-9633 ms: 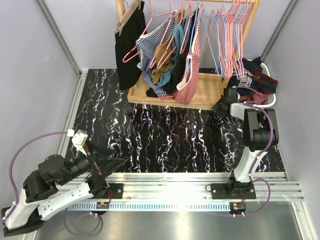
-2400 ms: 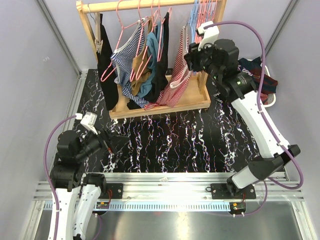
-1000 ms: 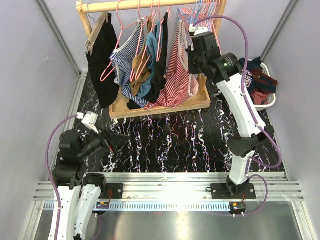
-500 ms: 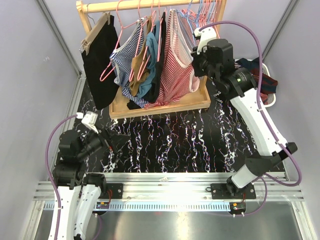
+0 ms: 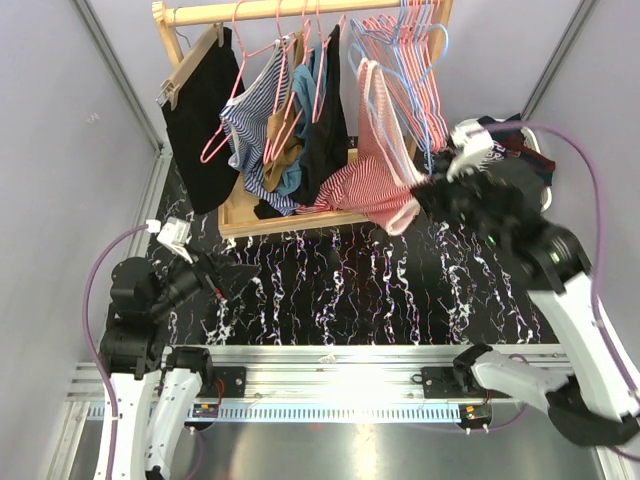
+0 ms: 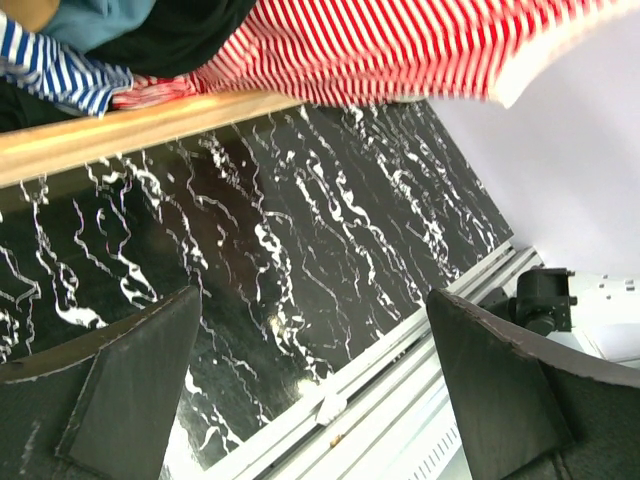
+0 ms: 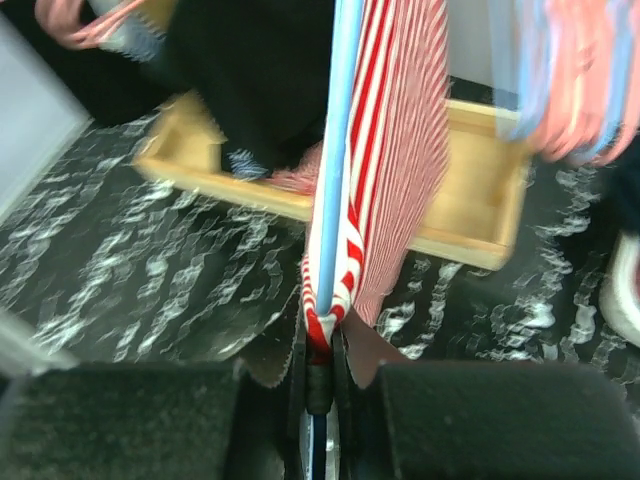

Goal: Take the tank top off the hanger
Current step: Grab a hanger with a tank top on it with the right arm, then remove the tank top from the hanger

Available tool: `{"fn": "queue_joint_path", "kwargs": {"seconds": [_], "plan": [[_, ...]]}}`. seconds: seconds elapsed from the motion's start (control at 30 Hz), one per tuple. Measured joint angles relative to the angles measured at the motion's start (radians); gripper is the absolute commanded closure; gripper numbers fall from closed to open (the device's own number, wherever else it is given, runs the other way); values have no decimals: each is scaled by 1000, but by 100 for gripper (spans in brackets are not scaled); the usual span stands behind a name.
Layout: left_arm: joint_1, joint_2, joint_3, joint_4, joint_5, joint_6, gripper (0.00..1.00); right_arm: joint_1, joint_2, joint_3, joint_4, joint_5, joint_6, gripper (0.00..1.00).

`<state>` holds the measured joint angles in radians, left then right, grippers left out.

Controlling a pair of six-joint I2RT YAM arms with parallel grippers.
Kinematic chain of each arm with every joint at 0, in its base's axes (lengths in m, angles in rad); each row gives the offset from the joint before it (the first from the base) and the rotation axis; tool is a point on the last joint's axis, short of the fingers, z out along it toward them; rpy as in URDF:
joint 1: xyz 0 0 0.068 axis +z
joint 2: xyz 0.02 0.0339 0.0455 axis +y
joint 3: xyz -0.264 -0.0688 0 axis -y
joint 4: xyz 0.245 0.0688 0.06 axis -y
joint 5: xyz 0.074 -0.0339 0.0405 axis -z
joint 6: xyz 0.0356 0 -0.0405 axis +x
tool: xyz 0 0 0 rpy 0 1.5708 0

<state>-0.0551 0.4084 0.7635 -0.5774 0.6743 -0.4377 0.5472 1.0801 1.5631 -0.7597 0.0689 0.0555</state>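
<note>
A red-and-white striped tank top (image 5: 385, 185) hangs stretched from a light blue hanger (image 5: 378, 100) on the wooden rack, pulled out toward the right front. My right gripper (image 5: 420, 192) is shut on its shoulder strap and the hanger's end. The right wrist view shows the striped cloth (image 7: 390, 150) and the blue hanger wire (image 7: 338, 150) both running into the closed right gripper (image 7: 325, 345). My left gripper (image 5: 225, 275) hovers open over the marbled table at the left, holding nothing. From the left wrist, the left gripper (image 6: 320, 390) stands wide open, and the tank top (image 6: 400, 50) stays far off.
The rack's wooden base tray (image 5: 330, 215) sits at the back. It carries a black garment (image 5: 200, 110), a blue striped top (image 5: 255, 120) and several bare pink hangers (image 5: 415, 60). A white basket of clothes (image 5: 530, 150) stands at the right. A metal rail (image 5: 340, 360) runs along the near edge.
My right arm has moved up, dragging the tank top and its blue hanger out with it. The left arm has barely moved.
</note>
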Motion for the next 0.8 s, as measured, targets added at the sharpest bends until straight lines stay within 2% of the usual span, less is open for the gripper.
{"fn": "queue_joint_path", "kwargs": {"seconds": [0.2, 0.4, 0.63, 0.8], "plan": [[-21, 37, 65, 27, 47, -1, 1, 0, -353, -196, -29, -278, 66, 100], [-72, 80, 114, 103, 157, -16, 1, 1, -583, -119, -90, -504, 138, 100], [-157, 90, 114, 196, 313, -53, 1, 3, -547, -100, -216, -622, 163, 100], [-193, 72, 114, 228, 333, -54, 1, 3, -449, -161, -286, -704, 172, 100]]}}
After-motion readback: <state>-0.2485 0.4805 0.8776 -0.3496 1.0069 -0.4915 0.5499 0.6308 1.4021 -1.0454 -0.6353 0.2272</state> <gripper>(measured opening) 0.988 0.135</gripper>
